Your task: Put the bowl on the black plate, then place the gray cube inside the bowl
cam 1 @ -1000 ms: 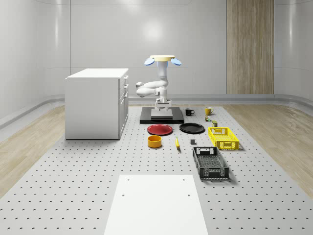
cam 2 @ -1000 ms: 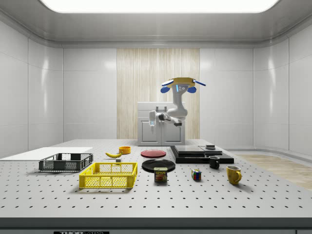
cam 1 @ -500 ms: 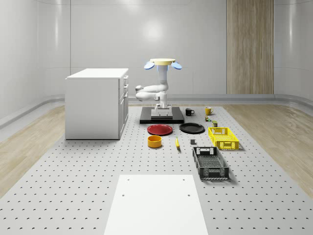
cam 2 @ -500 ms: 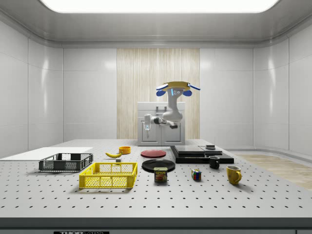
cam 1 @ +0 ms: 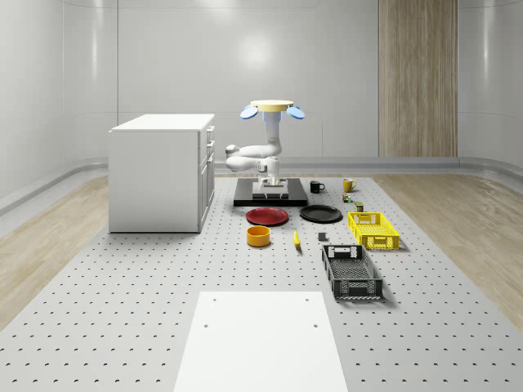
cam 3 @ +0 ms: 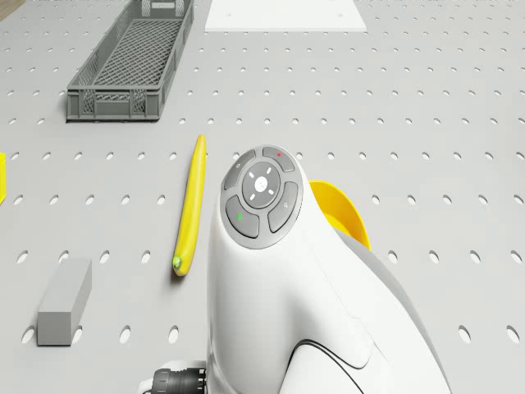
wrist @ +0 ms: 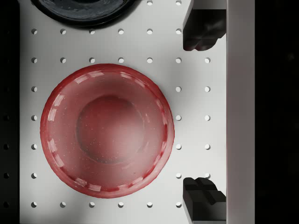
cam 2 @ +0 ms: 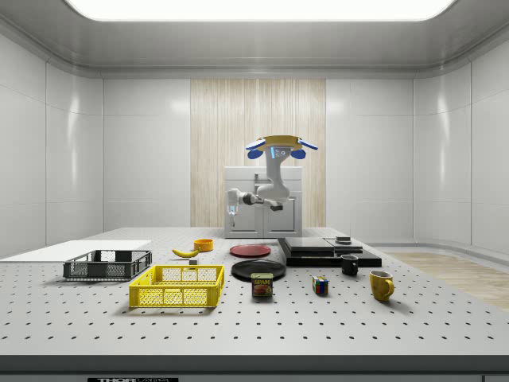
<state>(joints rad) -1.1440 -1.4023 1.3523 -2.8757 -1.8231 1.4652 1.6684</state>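
Since the bowl [cam 1: 258, 236] is not yet picked up, the step in hand looks like the approach for the first grasp. The drone [cam 1: 272, 106] hovers over the red plate [wrist: 106, 130], with the arm [cam 3: 312, 312] hanging under it. The fingers [wrist: 204, 32] point straight down above that red plate, spread wide with nothing between them. The bowl sits on the surface [cam 1: 122, 310] just beside the red plate, on the side toward the whole-scene camera. The black plate [cam 1: 320, 214] lies just beside the red plate, to the whole-scene view's right. The gray cube [cam 3: 64, 301] rests near the black plate, past the banana [cam 3: 189, 205] as seen from the bowl. To do it well, I'd judge the fingers should shift off the red plate, centre over one part of the bowl's rim and drop with one finger inside the wall and one outside. The bowl should be kept level on the short carry to the black plate. The bowl is yellow-orange, round, low and thin-walled, likely smooth and slippery, so a rim pinch needs a firm squeeze. Both plates are shallow glossy discs with a raised edge, the black one hard to read for depth. The cube is really a matte elongated block with flat faces, easy to pinch across its narrow side. The surface is a pale board with regular holes.
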